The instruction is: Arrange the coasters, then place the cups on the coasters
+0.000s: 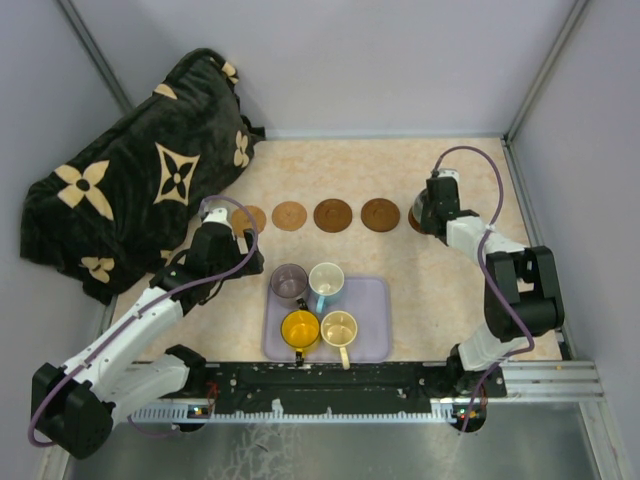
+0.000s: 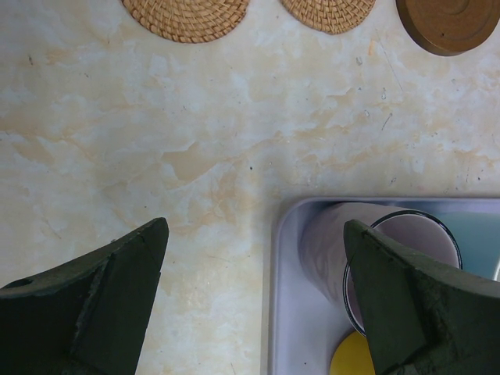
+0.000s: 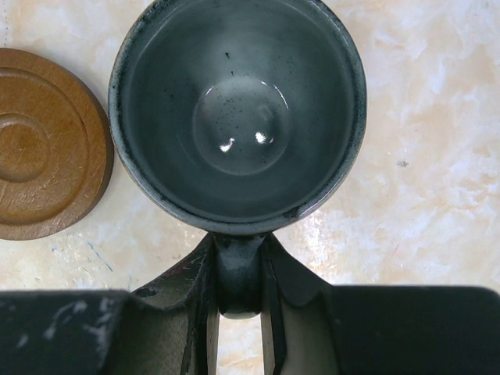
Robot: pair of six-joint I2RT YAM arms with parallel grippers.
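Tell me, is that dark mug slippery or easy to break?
Likely slippery: the dark mug gleams inside. It looks like glazed pottery, so it could chip if dropped. Pinched only by its handle in the right claw, it may swivel.

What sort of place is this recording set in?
Probably a lab robot cell: plain grey walls box in the tabletop, a metal rail runs along its near edge, and a lavender tray holds cups.

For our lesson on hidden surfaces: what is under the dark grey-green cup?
Beside the dark grey-green cup, held by the right gripper, a brown coaster and bare table show. Directly beneath, the cup itself hides everything.
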